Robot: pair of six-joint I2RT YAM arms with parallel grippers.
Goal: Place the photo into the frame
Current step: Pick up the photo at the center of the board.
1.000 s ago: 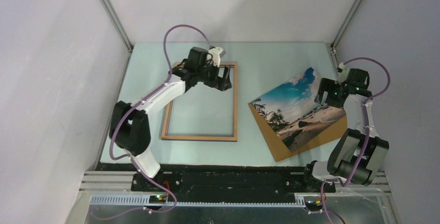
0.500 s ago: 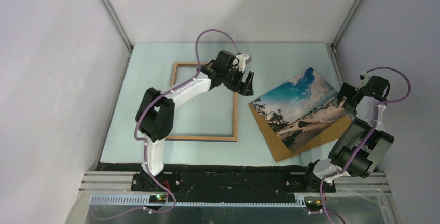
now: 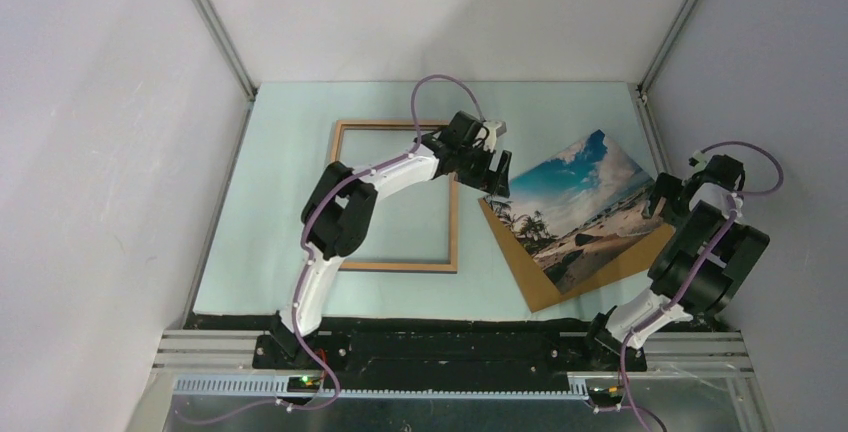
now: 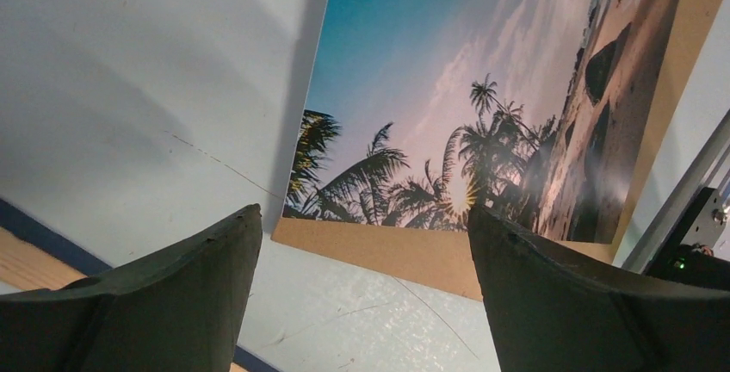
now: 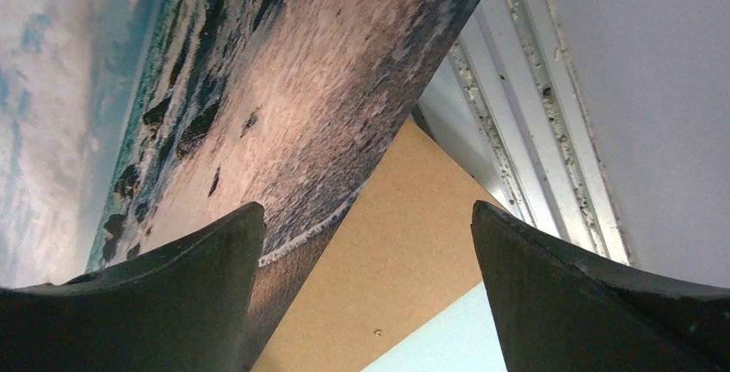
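The beach photo lies picture-up, askew on a brown backing board, out at the frame's three o'clock. The left gripper hovers by the photo's nine o'clock corner and the right gripper at its three o'clock edge. Both have their jaws spread wide, holding nothing.

Beach photo, face up and askew, just right of the flat wood-brown frame.
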